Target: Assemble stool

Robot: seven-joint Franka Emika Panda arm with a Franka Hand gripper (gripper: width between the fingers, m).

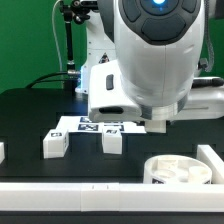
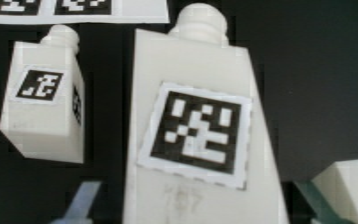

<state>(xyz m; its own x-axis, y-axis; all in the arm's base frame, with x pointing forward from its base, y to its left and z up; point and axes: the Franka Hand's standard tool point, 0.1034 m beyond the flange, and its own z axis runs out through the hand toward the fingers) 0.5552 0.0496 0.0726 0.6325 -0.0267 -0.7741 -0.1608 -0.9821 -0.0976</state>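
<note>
Robot hand gripping stool leg

The hand (image 2: 195,205), fingers closed, grips one white plastic block leg (image 2: 194,110) above the black tabletop (image 1: 30,110); a second leg (image 2: 48,95) lies beside it, and the round white disc seat (image 1: 180,170) sits apart.

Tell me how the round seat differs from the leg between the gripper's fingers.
The seat is a round disc with a raised rim; the leg is a block with a peg at one end. The leg shows a black-and-white tag; a tag also shows on the seat. The leg is held by the gripper in the wrist view; the seat lies apart, toward the exterior view's right. Both are white.
</note>
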